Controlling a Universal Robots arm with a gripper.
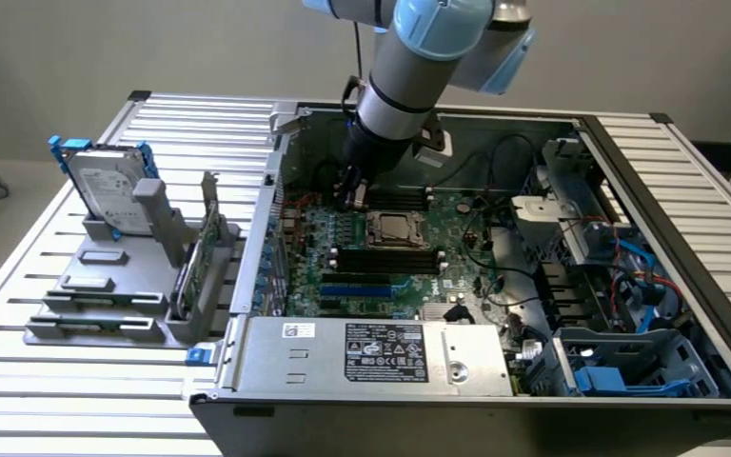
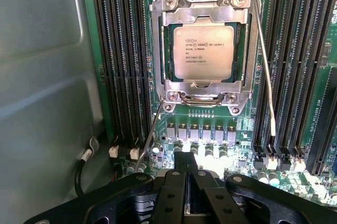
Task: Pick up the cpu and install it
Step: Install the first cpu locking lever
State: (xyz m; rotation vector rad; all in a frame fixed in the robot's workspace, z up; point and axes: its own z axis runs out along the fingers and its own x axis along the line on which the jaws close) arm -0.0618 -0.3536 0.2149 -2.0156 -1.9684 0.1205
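At the front edge of an opened computer case [image 1: 467,424], set on a slatted table [image 1: 61,400], a grey power supply [image 1: 391,352] is seen. Behind it the green board [image 1: 455,257] is laid flat, and the cpu [image 1: 395,227] is found near its middle, seated silver side up inside the metal-framed socket [image 2: 202,16]. Black memory slots [image 2: 118,61] are ranged on both sides of the socket. Just left of the cpu in the exterior view, the gripper [image 1: 354,193] is held low over the board, apart from the chip; its fingers are pressed together and nothing is pinched between them. The arm [image 1: 404,76] is angled up out of the case. Towards the exterior view's left, a hard drive [image 1: 102,186] is stood upright in a grey stand.
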